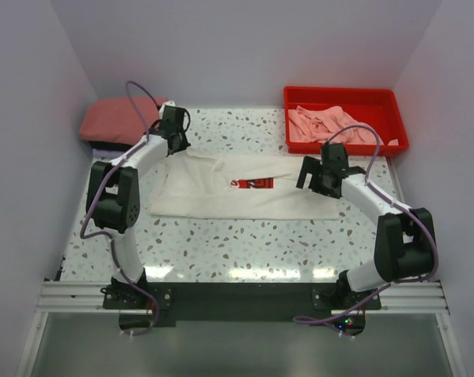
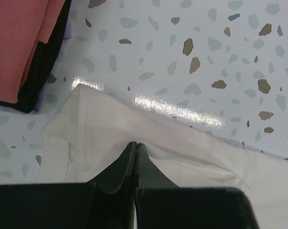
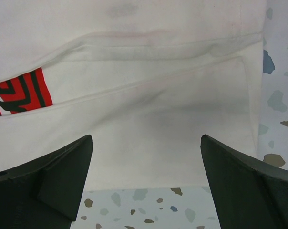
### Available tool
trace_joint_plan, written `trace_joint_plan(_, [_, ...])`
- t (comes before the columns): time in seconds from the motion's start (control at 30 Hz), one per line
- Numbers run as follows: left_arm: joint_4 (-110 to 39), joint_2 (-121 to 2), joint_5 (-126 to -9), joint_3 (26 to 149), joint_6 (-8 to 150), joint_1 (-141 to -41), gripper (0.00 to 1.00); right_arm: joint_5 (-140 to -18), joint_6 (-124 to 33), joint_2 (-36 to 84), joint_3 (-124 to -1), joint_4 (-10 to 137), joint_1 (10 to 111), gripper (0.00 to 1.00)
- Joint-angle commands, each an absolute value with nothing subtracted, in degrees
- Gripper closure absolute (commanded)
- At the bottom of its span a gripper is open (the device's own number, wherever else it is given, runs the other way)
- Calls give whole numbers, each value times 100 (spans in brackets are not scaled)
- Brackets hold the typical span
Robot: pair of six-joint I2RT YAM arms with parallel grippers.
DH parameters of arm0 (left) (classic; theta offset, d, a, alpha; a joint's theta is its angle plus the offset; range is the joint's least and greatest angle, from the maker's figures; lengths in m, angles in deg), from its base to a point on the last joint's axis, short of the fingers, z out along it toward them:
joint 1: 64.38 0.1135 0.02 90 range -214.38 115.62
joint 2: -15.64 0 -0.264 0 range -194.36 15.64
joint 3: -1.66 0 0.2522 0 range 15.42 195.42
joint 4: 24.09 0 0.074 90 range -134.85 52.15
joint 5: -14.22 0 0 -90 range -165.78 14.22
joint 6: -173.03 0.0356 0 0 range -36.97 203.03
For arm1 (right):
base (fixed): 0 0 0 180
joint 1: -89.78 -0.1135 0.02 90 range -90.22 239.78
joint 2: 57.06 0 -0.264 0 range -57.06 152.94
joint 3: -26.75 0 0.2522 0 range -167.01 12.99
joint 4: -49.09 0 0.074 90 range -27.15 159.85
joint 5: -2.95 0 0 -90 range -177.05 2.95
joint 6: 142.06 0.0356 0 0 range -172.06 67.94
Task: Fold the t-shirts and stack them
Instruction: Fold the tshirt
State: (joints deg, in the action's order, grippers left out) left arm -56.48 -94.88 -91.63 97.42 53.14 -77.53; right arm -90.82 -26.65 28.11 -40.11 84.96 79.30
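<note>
One white shirt (image 1: 221, 196) spread flat on tabletop (image 1: 221, 243), just left of and nearer than red tray (image 1: 343, 94). With left hand (image 2: 135, 144) pinched shut on shirt corner farthest from tray, lower wide-open right hand (image 3: 145, 138) onto edge nearest tray, pinch squarely, lift both evenly.

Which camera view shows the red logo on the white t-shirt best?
The top external view: the logo shows there as a full red strip on the white t-shirt. The right wrist view catches only its end, at the picture's left edge. The left wrist view shows plain white cloth, no logo.
</note>
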Motion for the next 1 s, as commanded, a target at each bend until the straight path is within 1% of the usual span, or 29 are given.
trace_joint_plan(0.0, [-5762, -9826, -9318, 10303, 5543, -7651, 100, -9276, -2789, 2846, -4133, 8509, 7941, 1])
trace_joint_plan(0.1, [-5955, -10133, -9441, 10691, 5561, -7616, 100, -9276, -2798, 2872, -4159, 8535, 7941, 1])
trace_joint_plan(0.17, [-6235, -10361, -9633, 11024, 5535, -7590, 92, -9293, -2816, 2881, -4177, 8570, 7941, 1])
trace_joint_plan(0.2, [-6350, -10424, -9721, 11130, 5500, -7581, 85, -9293, -2824, 2872, -4177, 8579, 7950, 1])
trace_joint_plan(0.23, [-6473, -10468, -9792, 11218, 5473, -7581, 60, -9293, -2825, 2872, -4186, 8597, 7941, 1])
trace_joint_plan(0.33, [-6615, -10416, -9960, 11298, 5420, -7563, 15, -9337, -2833, 2828, -4194, 8614, 7950, 1])
trace_joint_plan(0.37, [-6597, -10302, -9994, 11307, 5403, -7563, 5, -9337, -2842, 2820, -4203, 8614, 7950, 1])
trace_joint_plan(0.4, [-6580, -10240, -9986, 11298, 5403, -7563, 0, -9329, -2842, 2811, -4212, 8623, 7941, 1])
trace_joint_plan(0.53, [-6597, -9863, -9706, 11228, 5324, -7572, 0, -9110, -2868, 2793, -4317, 8571, 7941, 1])
trace_joint_plan(0.63, [-6440, -9179, -9371, 10667, 5122, -7642, 0, -8890, -2921, 2837, -4440, 8378, 7941, 1])
trace_joint_plan(0.67, [-6317, -9011, -9179, 10161, 5026, -7712, 0, -8828, -2982, 2863, -4449, 8281, 7950, 1])
trace_joint_plan(0.73, [-5879, -8520, -8950, 9587, 4955, -7826, 0, -8723, -3061, 2968, -4554, 7957, 7941, 1])
trace_joint_plan(0.77, [-5772, -8395, -8714, 9088, 4867, -7957, 0, -8592, -3158, 3178, -4607, 7859, 7941, 1])
trace_joint_plan(0.97, [-5315, -7946, -8352, 7820, 4497, -8415, 0, -8231, -3352, 4233, -5389, 7507, 7941, 1])
